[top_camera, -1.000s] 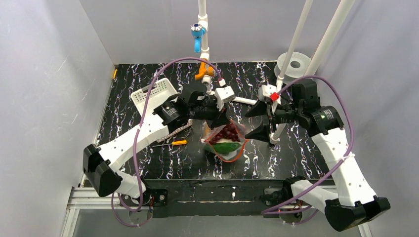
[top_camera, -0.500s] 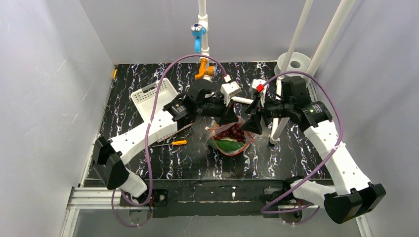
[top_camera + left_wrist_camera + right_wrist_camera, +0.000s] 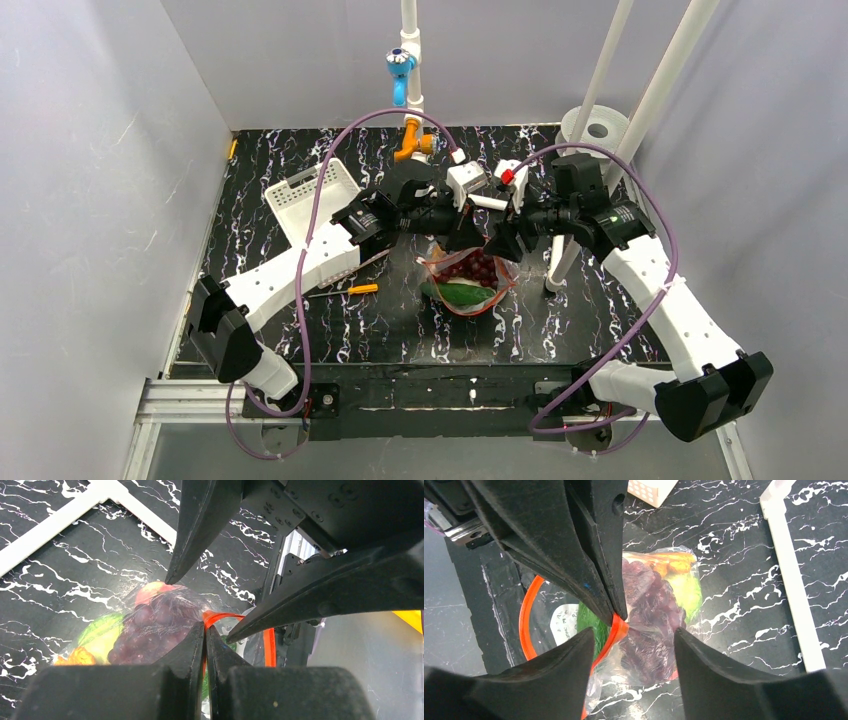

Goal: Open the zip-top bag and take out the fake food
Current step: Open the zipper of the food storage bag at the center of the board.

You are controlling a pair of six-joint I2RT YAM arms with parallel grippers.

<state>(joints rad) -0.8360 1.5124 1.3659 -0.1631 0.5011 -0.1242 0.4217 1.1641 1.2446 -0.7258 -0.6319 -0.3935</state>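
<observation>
Now: left gripper [image 3: 205, 630] clenched on orange-red zip strip [image 3: 222, 615] of clear crinkly plastic zip-top bag [image 3: 466, 287], frame centre; right gripper [image 3: 633, 633] parted. Film likely limp, slippery: pinch stiffer strip.

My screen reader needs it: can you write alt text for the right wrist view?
The left tool, shut, pinches the orange-red zip strip of a clear zip-top bag over a black marbled table. The right tool is open, its fingers either side of the bag, which holds dark red grapes and a green piece.
</observation>
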